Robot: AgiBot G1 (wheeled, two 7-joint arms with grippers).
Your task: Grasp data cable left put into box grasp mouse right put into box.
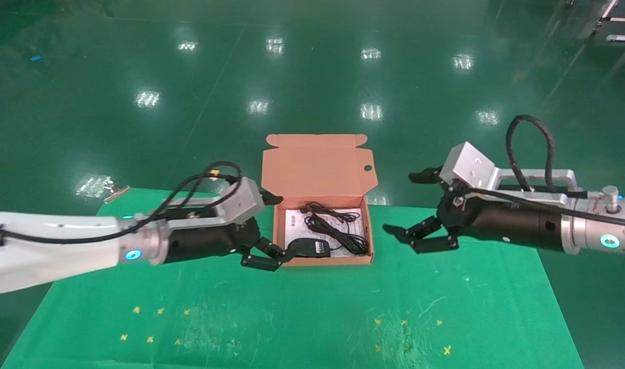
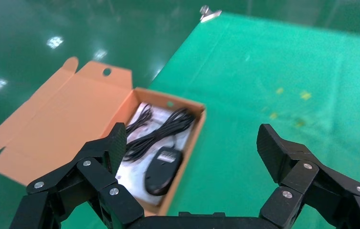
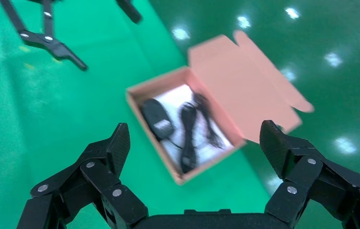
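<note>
Box (image 1: 320,205) holding mouse (image 1: 308,248), both claws spread, flanking it

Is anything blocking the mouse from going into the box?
No. The mouse already lies inside the open box, next to the data cable. The lid is folded back, and both hands, left hand and right hand, hover open and empty beside the box.

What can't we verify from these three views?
- Leaflet print: too small to read in every view.
- Mouse in the box: head view, left gripper covers its near end.
- Data cable versus mouse cord: strands overlap, cannot be separated.
- Right gripper: open, beside the box.
</note>
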